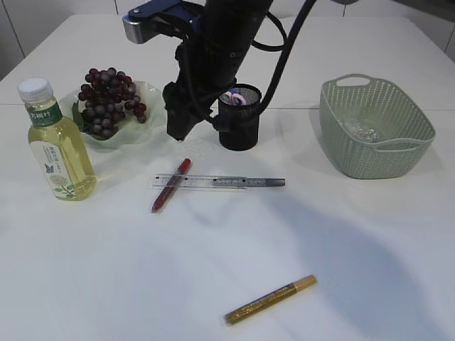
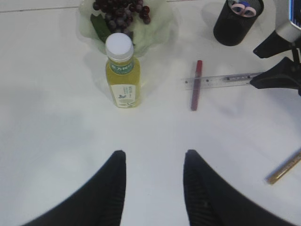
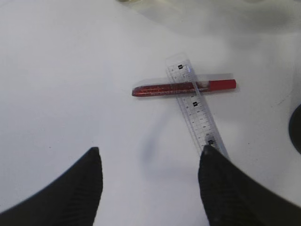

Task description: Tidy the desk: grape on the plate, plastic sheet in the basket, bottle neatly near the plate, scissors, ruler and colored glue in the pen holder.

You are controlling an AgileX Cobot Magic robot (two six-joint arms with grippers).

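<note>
The right gripper (image 3: pixel 150 181) hangs above the table (image 1: pixel 213 270) with its jaws spread wide and nothing between them, over the clear ruler (image 3: pixel 196 110), which lies flat with the red glitter glue pen (image 3: pixel 183 87) crossing it near one end. The left gripper (image 2: pixel 154 186) is likewise parted and empty, high over bare table in front of the bottle (image 2: pixel 122 70). The bottle stands upright just beside the plate (image 1: pixel 146 106), which holds the grapes (image 1: pixel 108 99). The black pen holder (image 1: pixel 239 117) contains the scissors (image 1: pixel 234 97), handles up. A gold glue pen (image 1: pixel 271 300) lies well apart, near the front edge. The green basket (image 1: pixel 373 128) sits at right with the crumpled plastic sheet (image 1: pixel 359 131) inside.
</note>
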